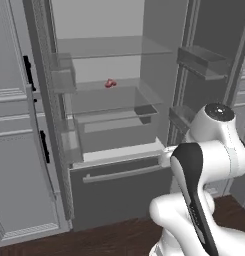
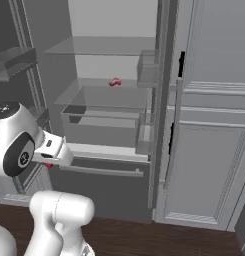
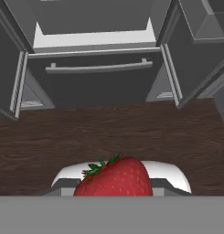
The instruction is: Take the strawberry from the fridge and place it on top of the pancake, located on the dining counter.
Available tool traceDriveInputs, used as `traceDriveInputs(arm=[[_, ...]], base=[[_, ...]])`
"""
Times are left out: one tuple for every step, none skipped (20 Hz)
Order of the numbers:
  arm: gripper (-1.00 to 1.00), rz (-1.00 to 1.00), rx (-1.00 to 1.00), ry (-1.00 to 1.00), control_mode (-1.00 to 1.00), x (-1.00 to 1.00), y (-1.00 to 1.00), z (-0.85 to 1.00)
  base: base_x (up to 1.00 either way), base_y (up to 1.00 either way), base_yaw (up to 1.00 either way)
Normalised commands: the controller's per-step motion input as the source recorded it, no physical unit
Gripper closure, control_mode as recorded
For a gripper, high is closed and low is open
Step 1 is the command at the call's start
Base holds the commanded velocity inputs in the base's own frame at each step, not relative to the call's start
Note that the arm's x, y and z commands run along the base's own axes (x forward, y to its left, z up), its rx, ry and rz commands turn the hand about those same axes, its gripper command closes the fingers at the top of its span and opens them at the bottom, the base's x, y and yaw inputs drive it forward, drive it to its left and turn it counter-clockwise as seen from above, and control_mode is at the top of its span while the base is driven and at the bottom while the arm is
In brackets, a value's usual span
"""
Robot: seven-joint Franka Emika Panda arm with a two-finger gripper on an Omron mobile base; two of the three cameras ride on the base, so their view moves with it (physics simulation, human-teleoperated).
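A red strawberry (image 3: 114,179) with green leaves sits low in the hand view, with my gripper (image 3: 114,188) shut on it. The hand points down at the dark wood floor in front of the fridge (image 3: 97,87). In the right base view the hand (image 2: 51,150) hangs low in front of the fridge's bottom drawer (image 2: 101,187), and a bit of the red berry (image 2: 48,164) shows under it. The fridge (image 1: 119,187) stands with both doors open. The pancake and the dining counter are out of view.
A small red item (image 1: 110,83) (image 2: 114,82) lies on a clear shelf inside the fridge. Door bins (image 1: 201,62) jut out on the open doors. Light grey panelled cabinets (image 1: 14,150) (image 2: 209,150) flank the fridge. Dark wood floor (image 3: 109,132) lies below.
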Motion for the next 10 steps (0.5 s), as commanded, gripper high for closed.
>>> traceDriveInputs(arm=[[1.00,0.00,0.00,0.00,1.00,0.00,0.00,0.00],[1.00,0.00,0.00,0.00,1.00,0.00,0.00,0.00],[1.00,0.00,0.00,0.00,1.00,0.00,0.00,0.00],[1.00,0.00,0.00,0.00,1.00,0.00,0.00,0.00],[1.00,0.00,0.00,0.00,1.00,0.00,0.00,0.00],[1.00,0.00,0.00,0.00,1.00,0.00,0.00,0.00],[1.00,0.00,0.00,0.00,1.00,0.00,0.00,0.00],[1.00,0.00,0.00,0.00,1.00,0.00,0.00,0.00],[1.00,0.00,0.00,0.00,1.00,0.00,0.00,0.00],[1.00,0.00,0.00,0.00,1.00,0.00,0.00,0.00]], base=[[-1.00,0.00,-0.14],[-1.00,0.00,-0.15],[-1.00,0.01,-0.15],[-1.00,0.14,-0.09],[-1.00,0.12,-0.07],[-1.00,0.00,-0.06],[-1.00,0.00,-0.03],[-1.00,0.11,0.00],[-1.00,0.56,0.21],[-1.00,0.69,0.33]])
